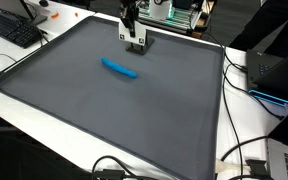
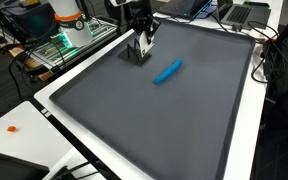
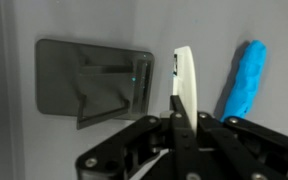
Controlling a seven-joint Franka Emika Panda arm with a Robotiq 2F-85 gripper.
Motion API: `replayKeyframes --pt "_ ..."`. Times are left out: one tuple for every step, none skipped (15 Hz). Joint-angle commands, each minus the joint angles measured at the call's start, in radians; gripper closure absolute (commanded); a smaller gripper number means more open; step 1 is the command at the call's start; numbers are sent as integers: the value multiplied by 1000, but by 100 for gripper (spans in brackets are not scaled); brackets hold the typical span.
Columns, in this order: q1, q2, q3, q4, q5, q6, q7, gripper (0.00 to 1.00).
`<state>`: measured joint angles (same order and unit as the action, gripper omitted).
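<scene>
grey mat; claw clamped on slim white piece, blue stick beside.

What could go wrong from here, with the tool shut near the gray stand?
1. The tool seems to pinch a thin white strip by one end only; it might slip or swing.
2. The blue object lies just beside that strip, so a sideways move could knock it.
3. The gray stand sits close beside the tool near the mat's edge; lowering could strike or shove it.
</scene>
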<state>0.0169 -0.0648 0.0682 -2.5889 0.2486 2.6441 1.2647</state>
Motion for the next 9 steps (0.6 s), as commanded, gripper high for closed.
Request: replayKeyframes --pt "8 -20 10 77 -109 -137 -10 99" --pt "12 -10 16 110 -139 -179 -33 99" --pt "17 -2 19 140 -158 -215 -67 99" --pt "24 11 22 172 -170 -243 -101 99" --pt "27 22 24 202 -188 -274 -131 99" --pt "33 36 26 229 -198 -293 -170 99" --pt "38 51 28 259 -201 -312 -214 99" --pt "41 67 29 286 -216 -331 -251 99" --pt "43 86 28 312 -234 -344 -289 99"
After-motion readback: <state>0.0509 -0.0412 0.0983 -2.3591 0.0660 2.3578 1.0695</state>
